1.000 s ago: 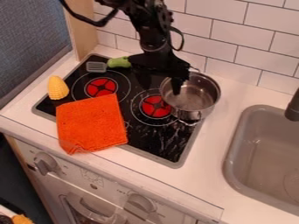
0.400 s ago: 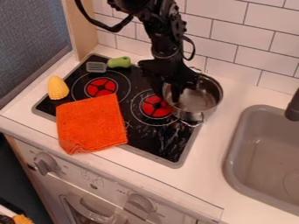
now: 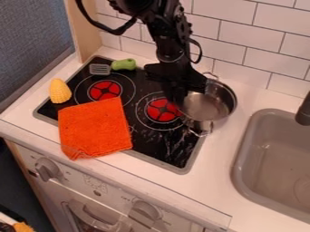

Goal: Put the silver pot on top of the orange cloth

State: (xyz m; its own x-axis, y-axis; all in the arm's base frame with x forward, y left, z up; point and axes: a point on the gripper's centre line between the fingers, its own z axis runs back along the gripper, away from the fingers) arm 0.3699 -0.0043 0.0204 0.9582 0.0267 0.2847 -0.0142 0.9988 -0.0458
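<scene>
Silver pot [image 3: 212,114]: located at the right side of the black stove top [image 3: 172,152], overhanging its right edge on the side toward the sink. Interior visible in part; one loop handle at the back, one at the front. Pot is off the orange cloth [image 3: 95,129] and apart from it, with the right-hand red burner [image 3: 162,110] between them.

Tool [image 3: 180,97]: hangs down from the top of the view at the pot's left rim. Whether it is clamped on the rim, or stands apart or together, cannot be told.

Cloth: laid flat over the front left part of the stove top, its front corner reaching past the stove's edge. Behind it, the left-hand red burner [image 3: 104,90]. Yellow corn [image 3: 60,91]: at the stove's left edge, near the cloth's back left corner. Spatula [image 3: 123,65], green handle, grey slotted head: lying at the back of the stove.

Grey sink [image 3: 266,167]: set in the white table [image 3: 224,158], right of the stove. Black faucet [image 3: 304,111] at its right. White tiled wall [image 3: 242,50] behind.
</scene>
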